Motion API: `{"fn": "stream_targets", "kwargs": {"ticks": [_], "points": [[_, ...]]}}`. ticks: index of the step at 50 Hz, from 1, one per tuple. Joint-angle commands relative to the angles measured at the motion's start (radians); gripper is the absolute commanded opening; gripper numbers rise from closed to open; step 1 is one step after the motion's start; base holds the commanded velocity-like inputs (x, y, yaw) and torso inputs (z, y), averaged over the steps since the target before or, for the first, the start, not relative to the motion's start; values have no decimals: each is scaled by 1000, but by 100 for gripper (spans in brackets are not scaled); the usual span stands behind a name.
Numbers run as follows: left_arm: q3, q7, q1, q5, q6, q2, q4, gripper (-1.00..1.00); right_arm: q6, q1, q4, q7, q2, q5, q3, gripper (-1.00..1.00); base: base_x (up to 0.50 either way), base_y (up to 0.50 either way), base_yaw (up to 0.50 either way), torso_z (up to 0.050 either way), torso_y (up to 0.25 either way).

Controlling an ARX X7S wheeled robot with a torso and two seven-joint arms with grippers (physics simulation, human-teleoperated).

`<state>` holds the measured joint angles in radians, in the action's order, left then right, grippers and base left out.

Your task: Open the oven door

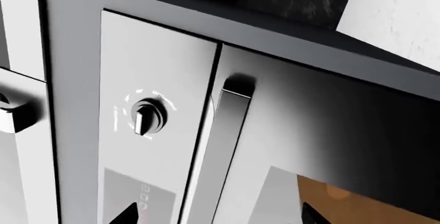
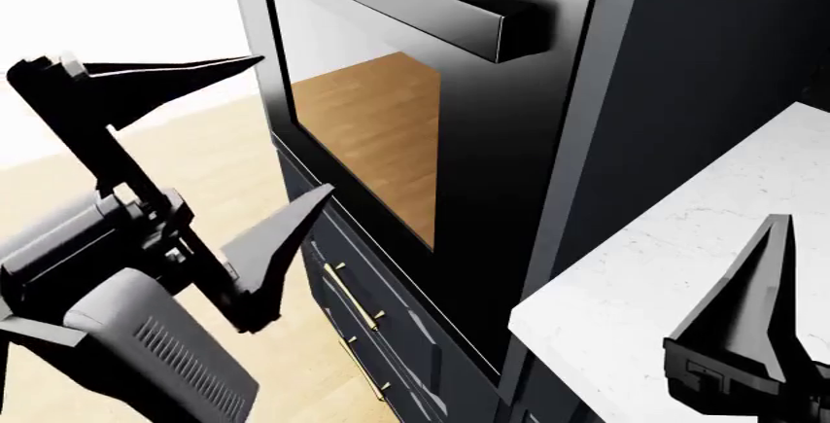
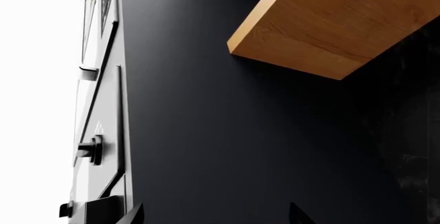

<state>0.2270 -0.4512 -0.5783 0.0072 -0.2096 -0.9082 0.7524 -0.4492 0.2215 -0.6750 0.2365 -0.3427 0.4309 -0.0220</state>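
Glossy black, the oven door [image 2: 493, 199] stands shut ahead with its bar handle [image 2: 448, 15] at the top; the left gripper [image 2: 240, 165], jaws spread wide, should rise and straddle that bar squarely before pulling

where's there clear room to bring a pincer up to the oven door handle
Free: the air in front of the oven door, between the open left pincer and the bar handle. Also bare: the white counter beside the oven, though the right pincer hangs over it.
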Motion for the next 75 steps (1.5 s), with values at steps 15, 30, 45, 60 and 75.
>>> {"fn": "stream_targets", "kwargs": {"ticks": [15, 30, 45, 60, 75], "points": [[178, -251, -361, 20, 21, 47, -199, 100, -4, 1, 0, 4, -9, 1, 4, 100, 0, 0, 0, 0, 0], [252, -248, -431, 117, 133, 95, -370, 100, -6, 2, 0, 6, -12, 4, 7, 100, 0, 0, 0, 0, 0], [307, -234, -503, 128, 347, 172, -595, 100, -12, 11, -2, 7, -15, 3, 10, 100, 0, 0, 0, 0, 0], [341, -224, -558, 158, 422, 228, -696, 100, -5, 1, 2, 14, -20, 10, 12, 100, 0, 0, 0, 0, 0], [333, -204, -527, 154, 412, 219, -648, 100, -3, -3, 0, 23, -22, 10, 11, 100, 0, 0, 0, 0, 0]]}}
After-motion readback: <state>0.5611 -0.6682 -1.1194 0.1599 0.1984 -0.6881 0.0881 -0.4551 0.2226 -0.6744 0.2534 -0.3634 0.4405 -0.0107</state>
